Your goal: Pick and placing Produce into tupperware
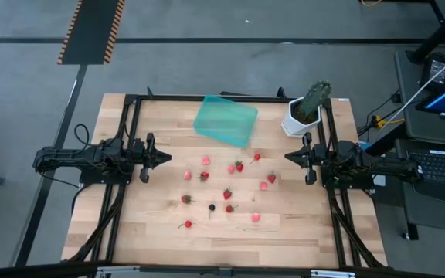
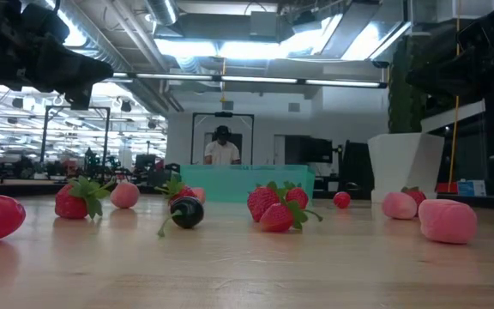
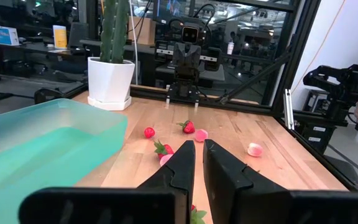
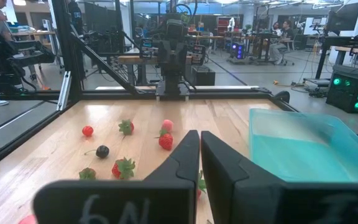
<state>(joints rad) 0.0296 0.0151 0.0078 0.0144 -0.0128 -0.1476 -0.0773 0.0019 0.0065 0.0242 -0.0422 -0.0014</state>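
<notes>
The Produce, several small red and pale pink strawberries (image 1: 227,193) and one dark berry (image 1: 212,207), lies scattered on the wooden table between my two arms. The teal tupperware (image 1: 225,120) rests flat on its base at the table's far middle, with nothing showing inside. My left gripper (image 1: 167,158) hovers level at the table's left side, pointing right, its fingers (image 3: 185,163) nearly together with nothing between them. My right gripper (image 1: 288,157) hovers level at the right side, pointing left, shut and holding nothing.
A green cactus in a white pot (image 1: 306,108) stands at the far right corner, beside the tupperware. Black frame rails (image 1: 207,97) run along the table's far edge and both sides. A person (image 2: 222,148) stands in the room beyond the table.
</notes>
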